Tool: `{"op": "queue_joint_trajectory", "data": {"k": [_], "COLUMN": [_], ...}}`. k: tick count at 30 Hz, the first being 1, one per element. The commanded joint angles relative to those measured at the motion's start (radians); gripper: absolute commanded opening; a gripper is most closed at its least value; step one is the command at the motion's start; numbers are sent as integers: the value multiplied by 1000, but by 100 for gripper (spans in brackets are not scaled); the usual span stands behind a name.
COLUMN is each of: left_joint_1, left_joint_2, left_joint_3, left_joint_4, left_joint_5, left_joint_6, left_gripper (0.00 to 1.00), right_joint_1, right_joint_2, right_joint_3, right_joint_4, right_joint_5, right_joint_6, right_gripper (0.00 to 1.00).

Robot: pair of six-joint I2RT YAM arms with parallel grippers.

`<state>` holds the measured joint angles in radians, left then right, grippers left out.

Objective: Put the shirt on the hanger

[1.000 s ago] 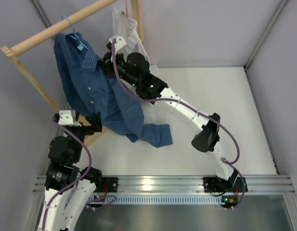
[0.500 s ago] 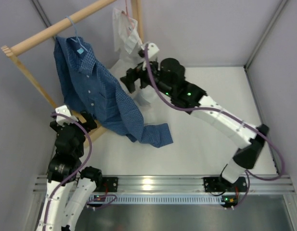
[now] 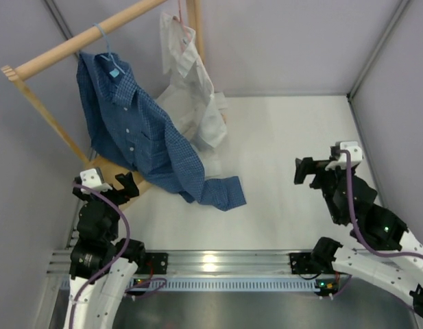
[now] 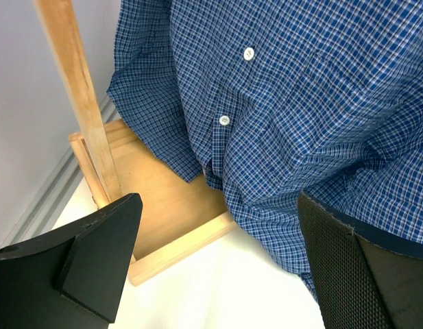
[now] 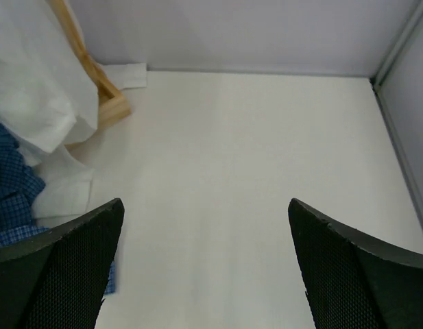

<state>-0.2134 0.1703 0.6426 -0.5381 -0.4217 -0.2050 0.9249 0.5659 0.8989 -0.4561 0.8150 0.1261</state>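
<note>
Checked shirt [image 4: 314,103] hanging from a hanger on wooden stand [image 4: 163,219]

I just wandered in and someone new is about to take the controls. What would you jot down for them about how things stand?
Left pincer: open, empty, low by the rack's wooden base, facing the shirt's front.
Right pincer: open, empty, over bare table on the right.
Shirt: hangs from the light-blue hanger, whose hook is over the wooden rail; one sleeve end lies on the table.
Done: the shirt appears to be on the hanger.
Left: probably only a check that both shoulders sit on the wire; the cloth hides that.
</note>
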Motion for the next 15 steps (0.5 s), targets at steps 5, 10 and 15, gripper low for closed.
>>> {"op": "queue_joint_trajectory", "data": {"k": [5,10,15], "left_joint_1": [40,49,49], "left_joint_2": [32,15,14], "left_joint_3": [-3,-4,-4], "left_joint_4": [64,66,72], "left_joint_5": [20,83,173], "left_joint_6": [21,35,44], "left_gripper": [98,98,98], "right_joint_1": [-8,-8,-8], "right_joint_2": [-250,-248,-209], "right_joint_3": [-12,12,32], "right_joint_4": [-236,-253,-286], "right_joint_5": [89,96,130], "right_joint_6": [32,24,55], "right_gripper": [100,99,99]}}
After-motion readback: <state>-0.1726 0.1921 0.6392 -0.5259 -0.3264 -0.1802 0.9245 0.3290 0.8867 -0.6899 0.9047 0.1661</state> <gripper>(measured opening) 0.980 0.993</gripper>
